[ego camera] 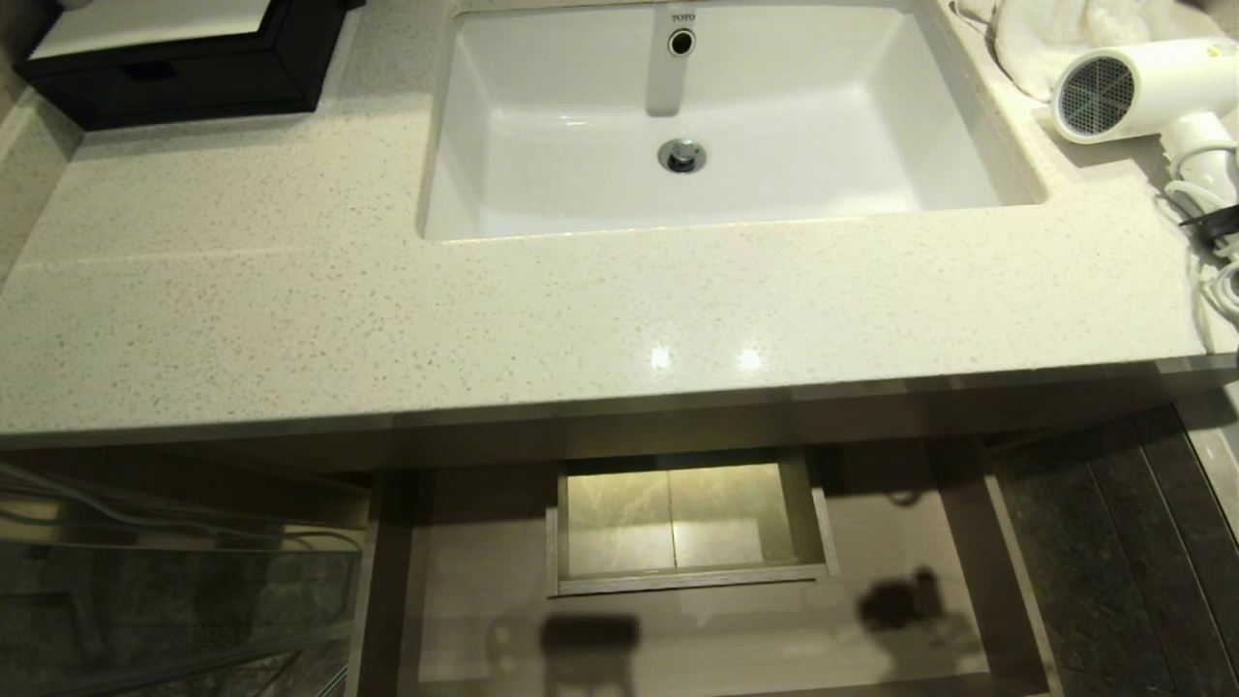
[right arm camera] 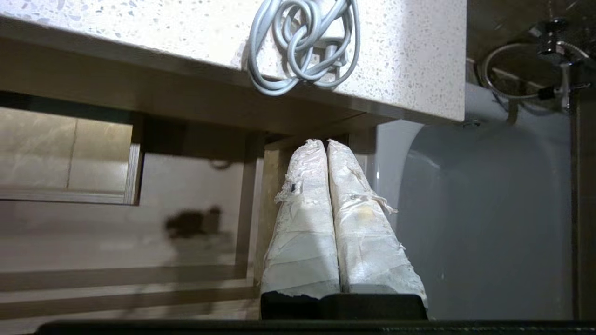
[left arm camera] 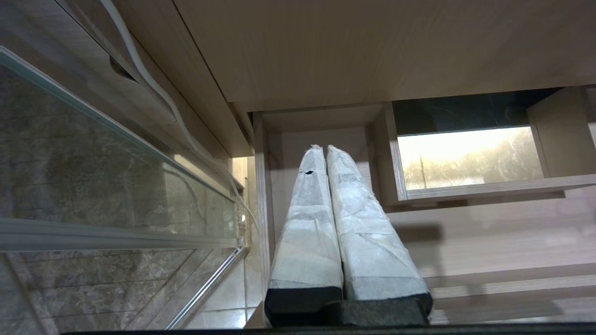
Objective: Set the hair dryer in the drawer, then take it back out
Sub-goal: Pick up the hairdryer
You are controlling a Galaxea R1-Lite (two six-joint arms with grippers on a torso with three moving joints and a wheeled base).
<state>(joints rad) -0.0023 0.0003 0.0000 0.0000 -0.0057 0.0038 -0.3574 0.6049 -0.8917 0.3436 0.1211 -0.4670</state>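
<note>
The white hair dryer (ego camera: 1133,92) lies on the counter's back right corner, grey grille toward me, its cord (right arm camera: 302,46) coiled near the counter's front edge. Below the counter the wood-grain drawer (ego camera: 697,629) stands pulled out, and its floor holds nothing but the central cut-out box (ego camera: 687,523). Neither gripper shows in the head view. My left gripper (left arm camera: 324,149) is shut and empty, low over the drawer's (left arm camera: 489,242) left end. My right gripper (right arm camera: 324,142) is shut and empty, below the counter edge by the drawer's (right arm camera: 116,232) right side wall.
A white sink (ego camera: 542,116) is set in the speckled counter (ego camera: 290,310). A black box (ego camera: 184,58) sits at the back left, a white towel (ego camera: 1055,39) behind the dryer. A glass panel (ego camera: 174,600) stands left of the drawer, a white fixture (right arm camera: 465,209) to its right.
</note>
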